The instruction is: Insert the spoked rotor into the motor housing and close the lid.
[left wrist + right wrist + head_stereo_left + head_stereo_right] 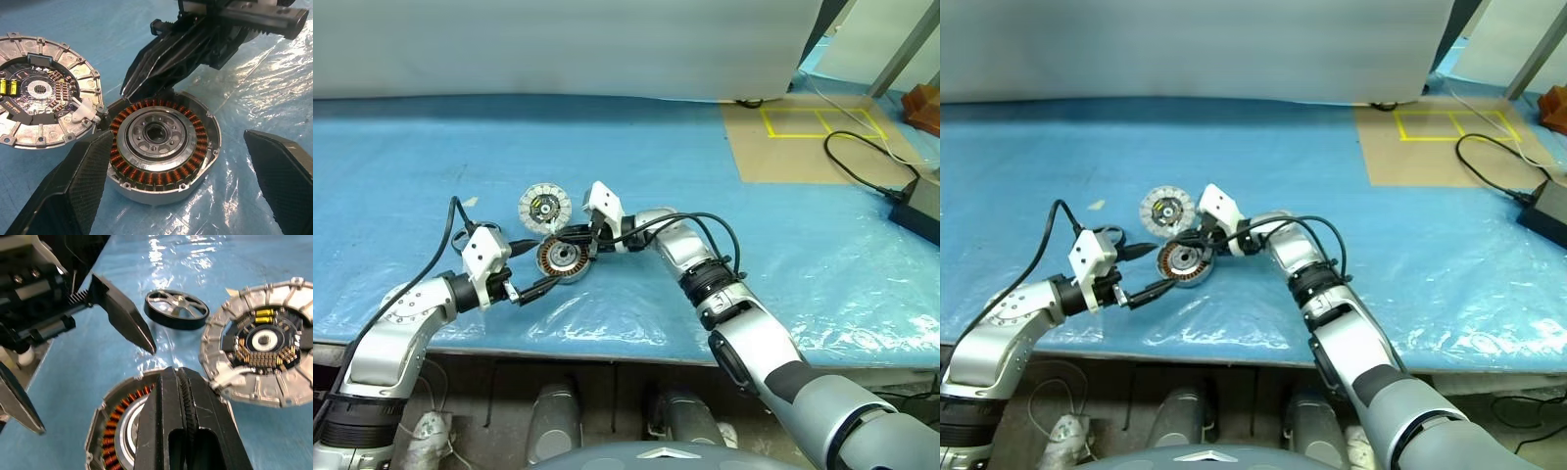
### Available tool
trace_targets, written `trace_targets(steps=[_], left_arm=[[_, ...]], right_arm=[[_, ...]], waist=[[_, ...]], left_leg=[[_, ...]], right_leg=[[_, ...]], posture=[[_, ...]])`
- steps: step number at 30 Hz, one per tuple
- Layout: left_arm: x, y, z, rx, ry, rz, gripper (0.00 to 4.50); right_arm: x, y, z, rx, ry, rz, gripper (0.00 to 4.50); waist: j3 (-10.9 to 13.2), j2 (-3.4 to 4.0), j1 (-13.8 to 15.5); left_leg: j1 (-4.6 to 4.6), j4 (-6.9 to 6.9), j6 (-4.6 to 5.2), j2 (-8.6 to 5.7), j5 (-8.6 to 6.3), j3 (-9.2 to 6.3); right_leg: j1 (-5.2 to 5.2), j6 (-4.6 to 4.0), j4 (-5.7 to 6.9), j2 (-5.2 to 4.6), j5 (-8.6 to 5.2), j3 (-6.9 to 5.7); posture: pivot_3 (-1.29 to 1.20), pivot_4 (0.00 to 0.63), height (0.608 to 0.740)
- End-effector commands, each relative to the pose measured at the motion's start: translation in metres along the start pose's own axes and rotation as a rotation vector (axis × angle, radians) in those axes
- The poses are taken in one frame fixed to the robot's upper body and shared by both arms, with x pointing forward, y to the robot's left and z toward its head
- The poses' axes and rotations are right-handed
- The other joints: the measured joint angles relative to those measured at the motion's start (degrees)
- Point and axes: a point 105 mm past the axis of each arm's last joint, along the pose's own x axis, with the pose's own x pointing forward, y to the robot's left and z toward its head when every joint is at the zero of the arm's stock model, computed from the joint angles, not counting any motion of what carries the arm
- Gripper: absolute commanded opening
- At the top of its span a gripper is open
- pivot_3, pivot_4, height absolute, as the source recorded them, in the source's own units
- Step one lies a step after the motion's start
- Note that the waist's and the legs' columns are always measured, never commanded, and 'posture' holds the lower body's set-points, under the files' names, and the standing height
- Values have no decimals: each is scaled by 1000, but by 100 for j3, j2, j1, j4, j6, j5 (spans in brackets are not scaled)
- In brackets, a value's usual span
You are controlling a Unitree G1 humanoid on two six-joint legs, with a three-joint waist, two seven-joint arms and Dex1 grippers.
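On the blue sheet [783, 245], the motor housing [164, 147] sits open between the spread-apart left gripper [181, 181] fingers, lid [264, 342] just beside it. Right gripper [182, 382] is pinched together over its rim, holding nothing. Spoked rotor [177, 308] isn't in yet, so grabbing it looks next.

The round flat motor housing [164, 147], silver metal rim around a ring of copper-brown windings and a pale centre with a dark bore, lies face up and open on the blue plastic-covered surface [783, 235]. Touching its edge lies the ribbed silver lid [44, 90], circuit side up. The small black spoked rotor [176, 309] rests flat nearby.
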Motion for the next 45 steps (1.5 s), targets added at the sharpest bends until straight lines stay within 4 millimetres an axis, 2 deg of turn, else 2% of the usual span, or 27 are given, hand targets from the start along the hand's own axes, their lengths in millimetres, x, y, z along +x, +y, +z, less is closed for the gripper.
trace_targets(steps=[1, 10, 16, 22, 29, 31, 33, 35, 38, 41, 45], left_arm=[[2, -1, 8, 30, -27, -9, 4500], [2, -2, 7, 27, -30, -5, 4500], [3, -1, 8, 29, -30, -2, 4500], [4, -1, 8, 31, -33, -5, 4500], [5, 0, 9, 34, -35, -6, 4500], [5, 0, 9, 35, -36, -6, 4500], [5, 0, 9, 34, -37, -7, 4500], [5, 0, 9, 34, -36, -7, 4500], [4, -1, 8, 29, -33, -6, 4500], [2, -2, 6, 23, -25, -7, 4500], [-5, 0, 4, 20, -7, -1, 4500]], right_arm=[[7, 4, 0, -63, 17, 4, 15], [12, 12, -30, -70, 107, 21, 15], [12, 8, -45, -103, 174, -21, 15], [7, 0, -71, 143, 297, -92, 15], [-1, 9, -88, 70, 375, -37, 15], [1, 12, -81, 84, 328, -14, 15], [5, 15, -58, 155, 194, 22, 15], [5, 16, -31, 225, 52, 65, 15], [-5, 3, 14, 292, -167, 40, 15], [-16, -3, 33, 298, -244, 19, 15], [-35, -9, 50, 243, -265, -12, 15]], waist=[[0, 0, 0], [0, 0, -3], [0, 0, -5], [-3, 8, 0], [-12, 23, 23], [-17, 31, 28], [-17, 31, 26], [-17, 31, 22], [-15, 29, 11], [-15, 28, 4], [-15, 28, 9]], left_leg=[[0, 0, 0, 0, 0, 0], [0, 0, -1, 0, 0, 0], [10, 0, -2, 0, 0, 0], [38, 0, -2, 1, -1, 2], [90, -6, -3, 0, -3, 3], [115, -15, 0, -2, -6, 4], [119, -20, 0, -2, -6, 6], [112, -24, 0, -2, -6, 7], [72, -28, -1, -1, -3, 7], [-8, -10, 16, 1, 13, 7], [-13, -17, 16, 1, 12, 7]], right_leg=[[1, 0, 0, 0, 0, 0], [1, 0, 0, 0, 0, 0], [8, -1, 1, 0, 0, 1], [30, -3, 2, 0, 0, 2], [91, -3, -9, -2, -1, 2], [113, -3, -17, -3, -2, 3], [115, -3, -19, -3, -3, 5], [109, -3, -22, -2, -3, 5], [65, -4, -21, -1, -3, 4], [-14, -3, -2, 1, 1, 2], [-16, -3, -9, 1, 2, -3]], posture=[[0, 150, 740], [0, 150, 740], [0, 150, 740], [0, 150, 740], [0, 150, 740], [0, 150, 740], [0, 150, 740], [0, 150, 740], [0, 150, 740], [0, 150, 740], [0, 150, 740]])
